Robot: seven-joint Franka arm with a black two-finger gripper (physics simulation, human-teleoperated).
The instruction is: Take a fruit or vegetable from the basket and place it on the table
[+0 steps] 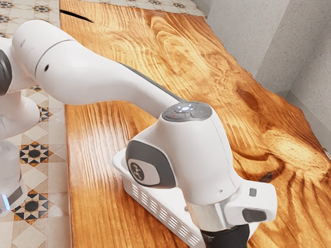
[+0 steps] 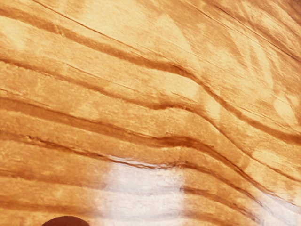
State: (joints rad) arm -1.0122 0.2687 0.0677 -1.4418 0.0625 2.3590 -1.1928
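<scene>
At the bottom of the exterior view is my black gripper, cut off by the picture's lower edge, over or beside the right-hand end of the white slotted basket. The arm covers much of the basket, and its contents are hidden from that side. In the wrist view, the rounded top of a dark red thing pokes up at the lower edge; whether it is held or just under the hand, I cannot tell. Around it lies the wooden table.
The glossy wood table stretches behind and beside the arm in the exterior view. Grey walls stand past its far edge, and patterned floor tiles lie along the left.
</scene>
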